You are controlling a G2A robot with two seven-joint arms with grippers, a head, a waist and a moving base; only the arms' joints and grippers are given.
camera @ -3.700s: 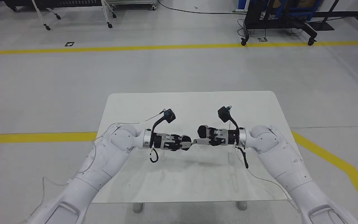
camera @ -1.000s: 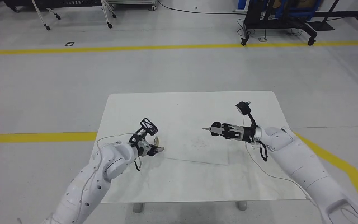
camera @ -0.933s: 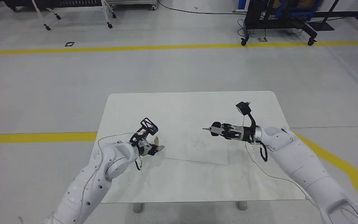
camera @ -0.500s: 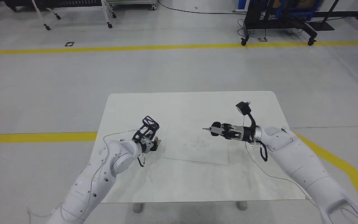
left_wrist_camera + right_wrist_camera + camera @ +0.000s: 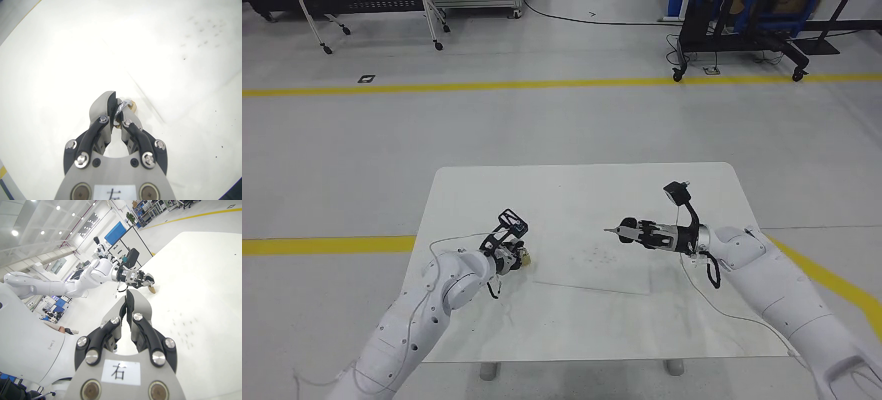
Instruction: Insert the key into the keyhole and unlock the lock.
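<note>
While the left gripper [image 5: 116,100] hangs low over the left part of the bench [image 5: 582,195], its jaws are clamped on the lock [image 5: 133,106]. The silver shackle is pinched between the pads and a brass corner pokes out past the tips. From the right wrist view the lock's lower end sits right at the bench top; whether it touches cannot be told.

Well apart from it, over the right part of the bench, the right gripper [image 5: 127,295] points toward the left one with its jaws pressed together. In the top view a slim pointed sliver, the key [image 5: 608,230], sticks out beyond the tips, clear of the lock.

The bench is white with rounded corners. A faint straight seam [image 5: 587,288] crosses it between the two arms, and a loose cluster of small dark specks [image 5: 204,32] marks the middle area near the right gripper's side.

Around the bench lies a glossy pale grey floor [image 5: 542,130]. One yellow line [image 5: 542,84] runs across it beyond the bench, and other yellow lines pass on either side of the bench. A black wheeled frame [image 5: 742,45] stands at the far right, and the feet of wheeled stands [image 5: 432,30] show at the far left. The right wrist view looks into a tall white hall with round ceiling lights [image 5: 15,232], blue panels [image 5: 115,232] and another white robot [image 5: 101,247] standing in the distance.
</note>
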